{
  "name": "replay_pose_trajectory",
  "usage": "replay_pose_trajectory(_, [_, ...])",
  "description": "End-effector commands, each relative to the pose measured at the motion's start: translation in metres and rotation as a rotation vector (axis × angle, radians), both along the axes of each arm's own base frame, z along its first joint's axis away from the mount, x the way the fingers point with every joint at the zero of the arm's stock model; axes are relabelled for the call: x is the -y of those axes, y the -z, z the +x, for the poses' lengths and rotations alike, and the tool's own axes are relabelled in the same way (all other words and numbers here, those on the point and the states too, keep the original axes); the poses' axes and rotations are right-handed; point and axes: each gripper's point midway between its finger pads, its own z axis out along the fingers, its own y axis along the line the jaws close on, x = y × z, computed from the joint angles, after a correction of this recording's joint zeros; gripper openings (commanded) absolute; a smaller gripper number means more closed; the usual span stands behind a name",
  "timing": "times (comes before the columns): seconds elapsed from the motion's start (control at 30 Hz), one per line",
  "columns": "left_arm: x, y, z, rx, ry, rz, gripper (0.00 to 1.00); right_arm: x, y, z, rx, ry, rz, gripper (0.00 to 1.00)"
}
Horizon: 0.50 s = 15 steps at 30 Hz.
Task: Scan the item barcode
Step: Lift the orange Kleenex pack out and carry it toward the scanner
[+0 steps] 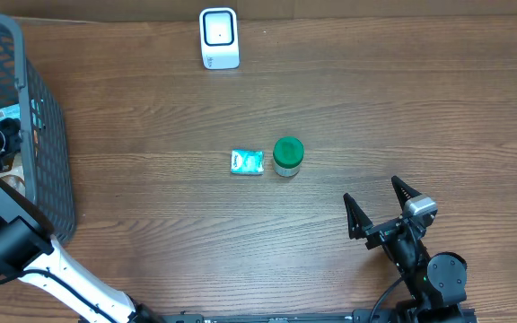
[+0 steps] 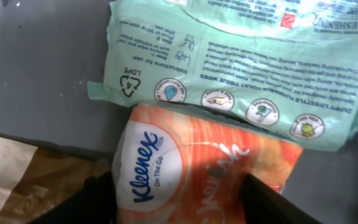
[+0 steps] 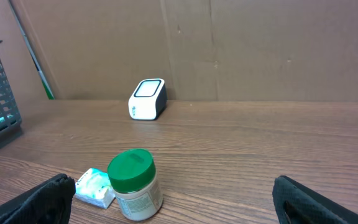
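Left wrist view puts you right inside the basket (image 2: pixel 36 74). Closest to you, the left claw (image 2: pixel 179 190) has one dark finger on each side of an orange tissue pack (image 2: pixel 185 162). The fingers (image 2: pixel 95 199) sit right by the sides of the pack, but you cannot tell if they squeeze it or only stand next to it. That tissue pack is the thing to scan, and it lies on the grey floor of the basket. Just past it, also in the basket, lies a pale green wipes pack (image 2: pixel 241 56). Its edge touches the far end of the orange pack.

From overhead, you see the basket at the left edge of the table (image 1: pixel 151 260). Well to the right of the basket, and nearer to you, is the right claw (image 1: pixel 371 190). Its fingers are wide apart with nothing between them. Farther out, to the right of the basket, a small teal packet (image 1: pixel 247 161) lies flat. A jar with a green lid (image 1: pixel 287 155) stands upright just beside it. Farthest away, right of the basket and by the back edge, stands the white scanner (image 1: pixel 219 39).
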Motion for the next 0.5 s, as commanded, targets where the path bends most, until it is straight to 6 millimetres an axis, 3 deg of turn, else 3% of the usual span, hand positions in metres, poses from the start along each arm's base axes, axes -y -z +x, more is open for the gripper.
replay_pose_trajectory(0.0, [0.0,0.02,0.001,-0.027,0.008,-0.02,0.56,0.0,0.002,0.0,0.001,0.003,0.006,1.0])
replay_pose_trajectory(0.03, [0.0,0.022,0.001,-0.031,0.008,-0.024,0.51,0.0,0.002,0.0,0.001,0.003,0.006,1.0])
replay_pose_trajectory(0.17, [0.001,0.026,-0.001,-0.042,0.005,-0.029,0.09,0.0,0.002,0.0,0.001,0.003,0.006,1.0])
replay_pose_trajectory(0.2, [0.001,0.026,-0.001,-0.042,0.001,-0.03,0.04,0.0,0.002,0.0,0.001,0.003,0.006,1.0])
replay_pose_trajectory(0.33, [0.002,0.015,-0.003,-0.037,-0.017,-0.035,0.04,0.0,0.002,0.0,0.001,0.003,0.006,1.0])
replay_pose_trajectory(0.47, [-0.003,-0.026,0.003,0.02,-0.069,-0.014,0.04,0.0,0.002,0.0,0.001,0.003,0.006,1.0])
